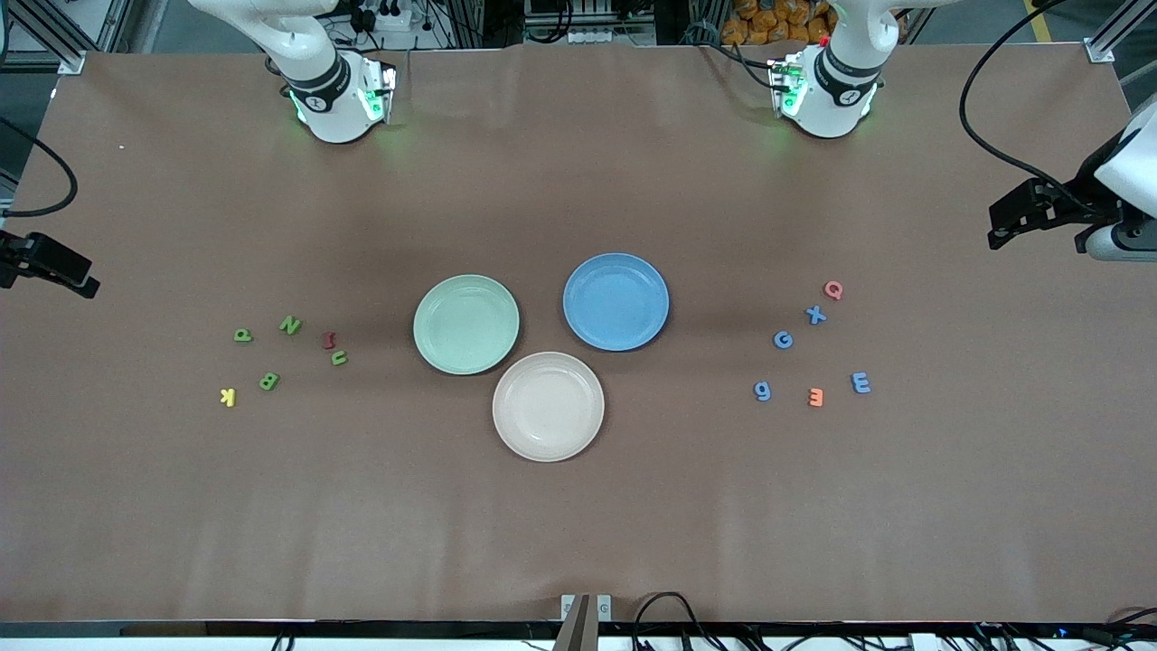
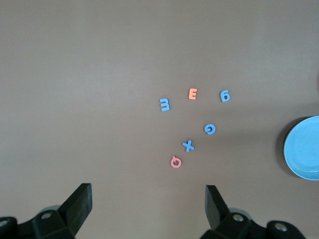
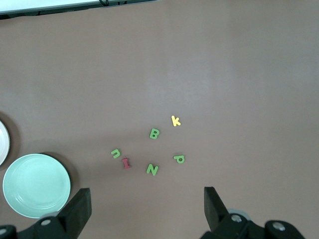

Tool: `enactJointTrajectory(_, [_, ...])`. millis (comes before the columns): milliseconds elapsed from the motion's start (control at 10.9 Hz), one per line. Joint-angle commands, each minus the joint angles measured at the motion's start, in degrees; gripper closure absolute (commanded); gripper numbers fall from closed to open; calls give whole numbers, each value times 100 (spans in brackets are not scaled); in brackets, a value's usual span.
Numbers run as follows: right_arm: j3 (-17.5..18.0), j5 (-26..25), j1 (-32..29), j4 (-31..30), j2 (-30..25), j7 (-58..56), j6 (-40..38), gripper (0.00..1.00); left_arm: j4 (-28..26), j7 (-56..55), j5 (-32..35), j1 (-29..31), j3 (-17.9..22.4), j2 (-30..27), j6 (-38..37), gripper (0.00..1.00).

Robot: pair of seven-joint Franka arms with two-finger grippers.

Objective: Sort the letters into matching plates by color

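Four green letters, P [image 1: 242, 335], N [image 1: 289, 325], u [image 1: 339, 358] and B [image 1: 269, 381], lie loose toward the right arm's end of the table. Four blue letters, X [image 1: 815, 315], G [image 1: 783, 339], 9 [image 1: 762, 391] and E [image 1: 860, 382], lie toward the left arm's end. Between the two groups sit the mint green plate [image 1: 466, 324] and the blue plate [image 1: 616, 301], both bare. My right gripper [image 3: 147, 190] hangs open high over the table by the green letters. My left gripper [image 2: 148, 188] hangs open high by the blue letters. Neither holds anything; both are at the edges of the front view.
A beige-pink plate [image 1: 548, 406] sits nearer the camera, close to the two others. A yellow K [image 1: 228, 396] and a dark red letter [image 1: 329, 340] lie among the green ones, a pink Q [image 1: 833, 289] and an orange E [image 1: 815, 396] among the blue. My black grippers overhang both table ends.
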Motion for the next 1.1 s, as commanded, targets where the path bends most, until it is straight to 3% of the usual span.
enactJointTrajectory(0, [58, 41, -72, 92, 53, -27, -13, 0, 52, -69, 86, 27, -3, -54, -186, 0])
enactJointTrajectory(1013, [58, 41, -72, 92, 97, -27, -4, 0, 26, -7, 43, 36, -21, 25, -195, 0])
